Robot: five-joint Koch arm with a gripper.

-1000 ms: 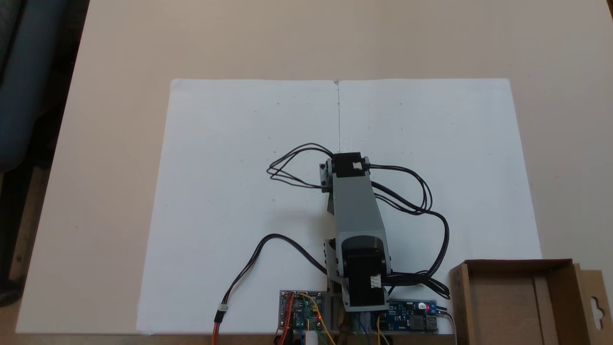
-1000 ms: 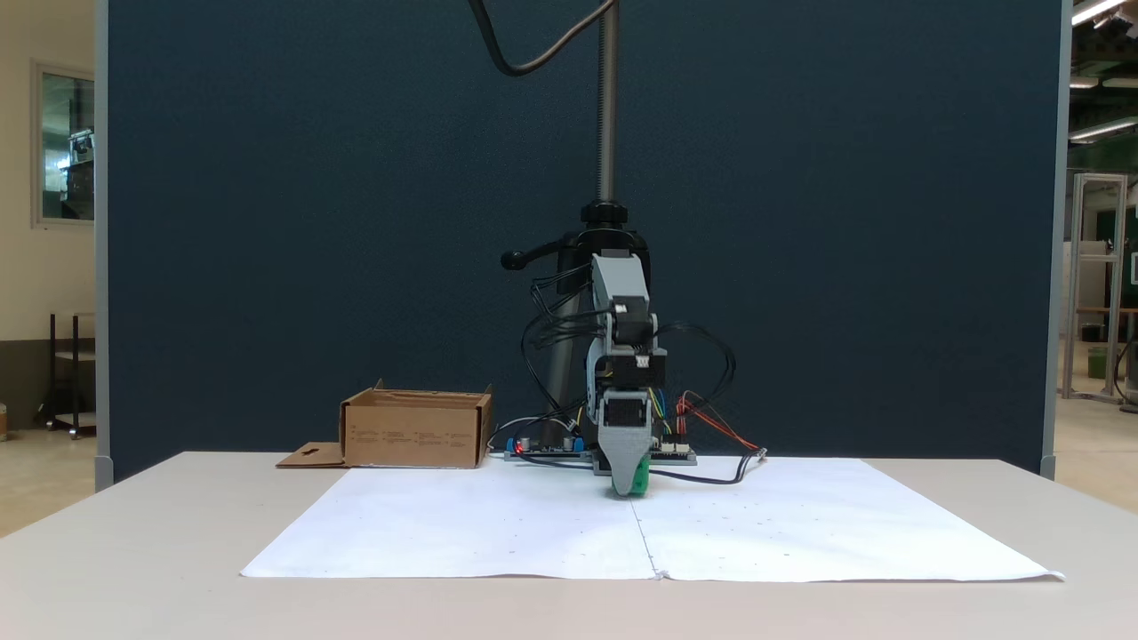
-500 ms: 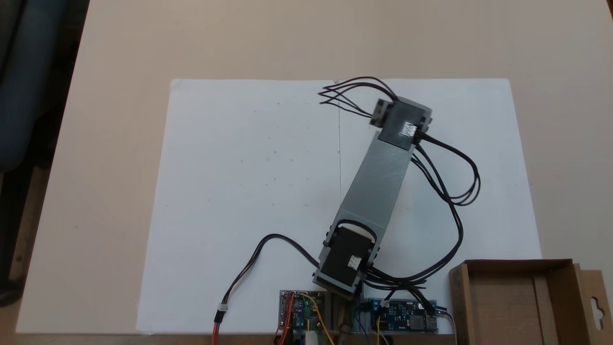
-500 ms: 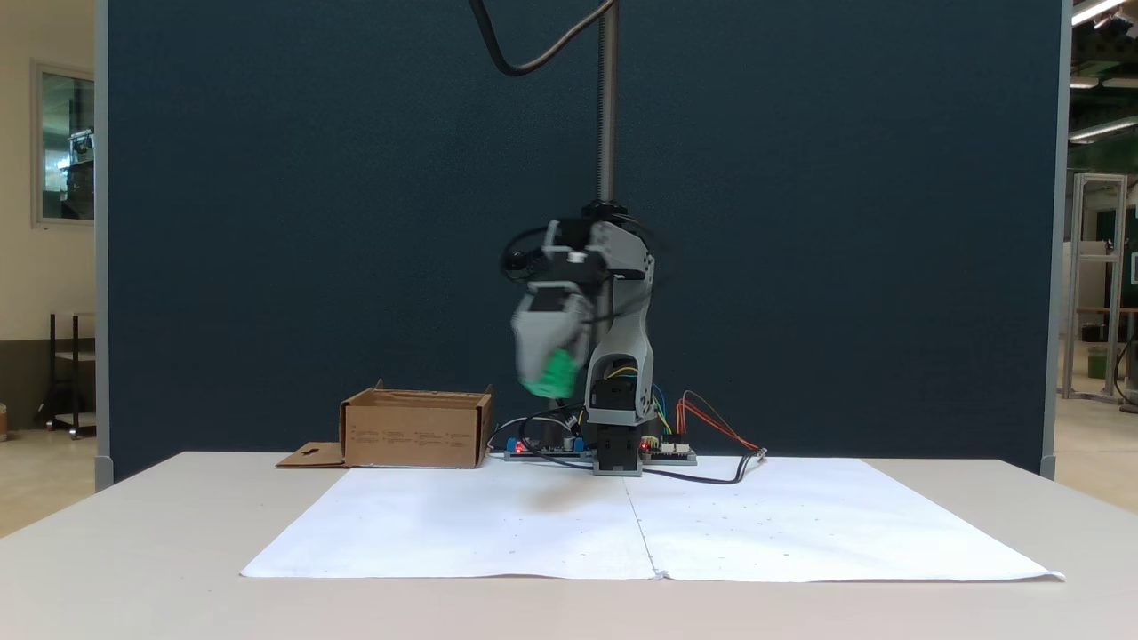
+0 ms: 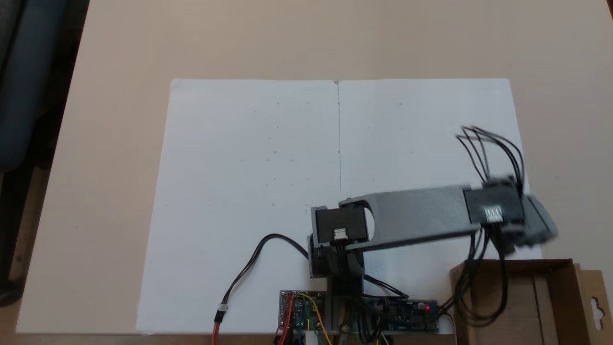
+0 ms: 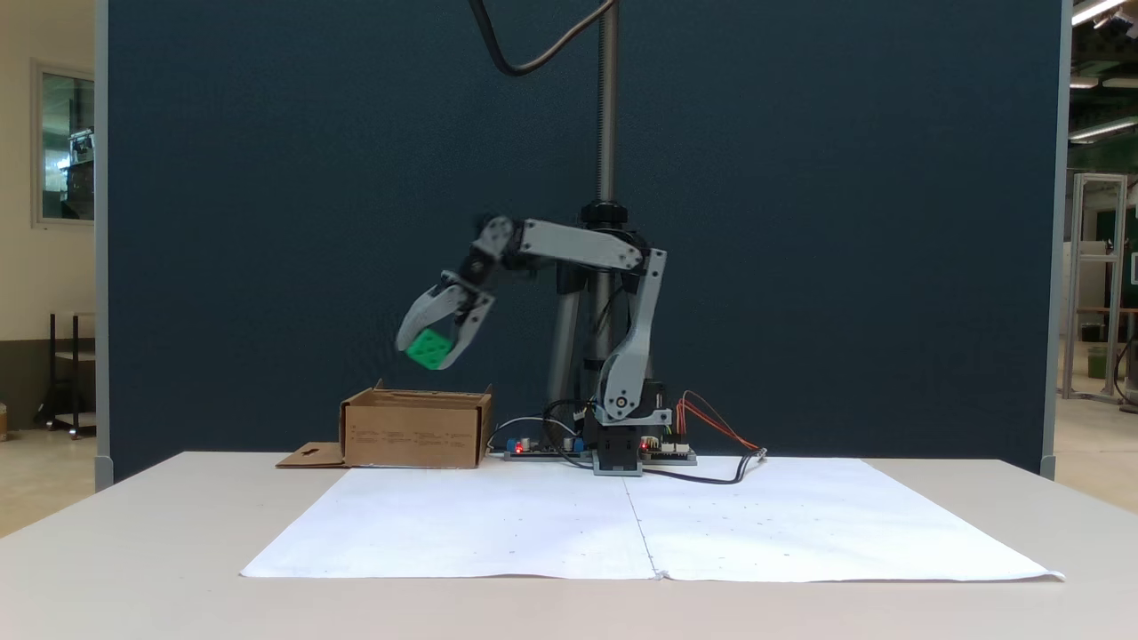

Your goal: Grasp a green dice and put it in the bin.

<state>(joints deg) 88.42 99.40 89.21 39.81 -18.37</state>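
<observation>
Item: transfer of green dice (image 6: 428,348) to bin (image 6: 414,430), carry stage. Status, as judged from the present positions: grasp done and the cube lifted clear of the table; release into the box not yet done. The gripper (image 6: 433,348), seen left of centre in the side-on fixed view, has its two grey jaws closed around the dice, one on each side, pointing down and to the left. The dice hangs in the air above the open top of the bin, apart from its rim and roughly over its middle as that view shows it; depth cannot be confirmed there. In the top-down fixed view the blurred wrist end of the arm (image 5: 416,218) sits at the right edge of the white paper sheet (image 5: 249,158), just above the bin (image 5: 555,266) in the lower right corner. Remaining, by estimate: bring the jaws squarely over the box, open them. Description of dice: small bright green cube, held tilted with a corner downward, faint pips on the facing side, much smaller than the brown cardboard box.
</observation>
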